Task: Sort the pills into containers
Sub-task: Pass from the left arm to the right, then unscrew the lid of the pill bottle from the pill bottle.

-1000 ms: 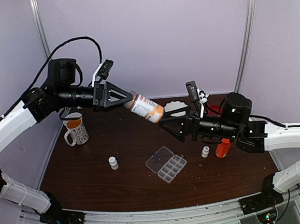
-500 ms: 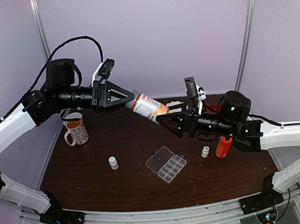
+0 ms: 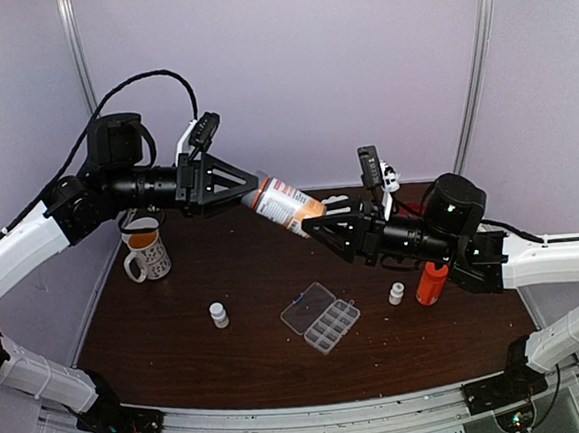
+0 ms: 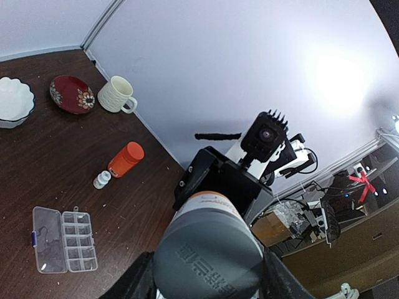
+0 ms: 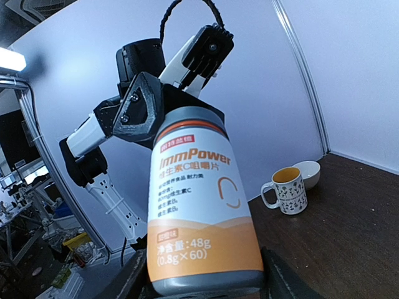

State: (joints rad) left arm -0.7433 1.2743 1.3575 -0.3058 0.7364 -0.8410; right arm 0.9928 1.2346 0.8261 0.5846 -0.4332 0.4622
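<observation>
My left hand [image 3: 253, 190] holds the bottle [image 3: 284, 207] by one end above the worktop [image 3: 239, 281], and my right hand [image 3: 316, 221] clasps the other end, probably to twist it open. The pill box [image 3: 321, 317] lies open below, ready for filling.

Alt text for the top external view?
The left hand and right hand hold an orange-and-white supplement bottle by its ends in mid-air. On the dark table below: an open clear organizer box, an orange bottle, a mug.
</observation>
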